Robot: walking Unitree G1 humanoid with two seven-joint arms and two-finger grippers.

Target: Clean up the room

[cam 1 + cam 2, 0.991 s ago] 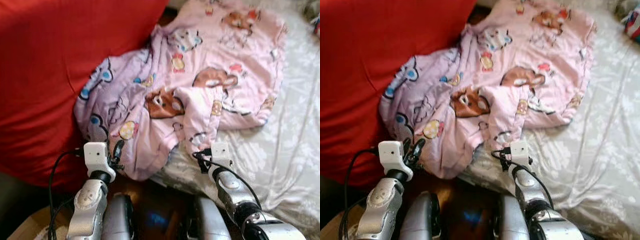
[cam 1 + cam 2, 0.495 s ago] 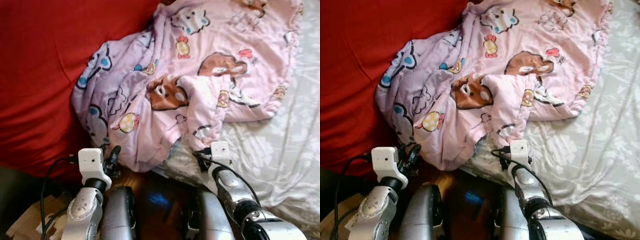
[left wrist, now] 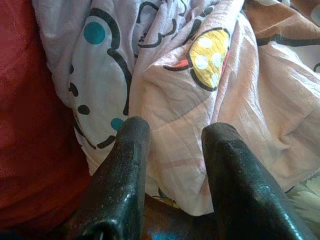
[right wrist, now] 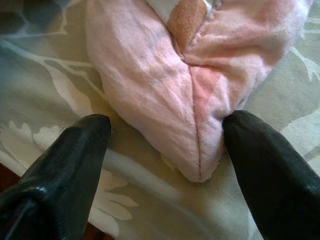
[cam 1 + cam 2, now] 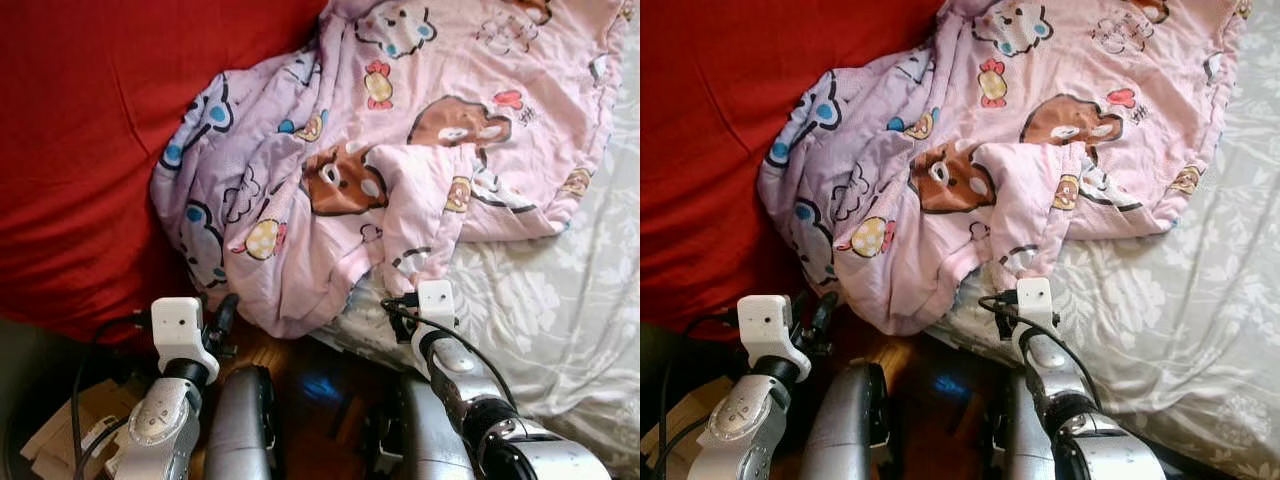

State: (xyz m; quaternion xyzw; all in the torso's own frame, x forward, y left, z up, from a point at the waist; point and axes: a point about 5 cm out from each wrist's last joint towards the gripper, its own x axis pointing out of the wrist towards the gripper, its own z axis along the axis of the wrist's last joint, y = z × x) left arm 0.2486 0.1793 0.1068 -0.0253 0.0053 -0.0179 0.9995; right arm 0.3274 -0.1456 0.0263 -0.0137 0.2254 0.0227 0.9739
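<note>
Crumpled across the frame's middle, a pink cartoon-print blanket (image 5: 400,150) spills over the bed (image 5: 560,310); its upper edge is cut off. Right gripper (image 4: 165,145) spread around a fold, left gripper (image 3: 172,150) open, perhaps touching it.

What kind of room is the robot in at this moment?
Most likely a bedroom: a crumpled pink cartoon-print blanket lies on a bed with a pale floral sheet, beside a large red cushion.
</note>
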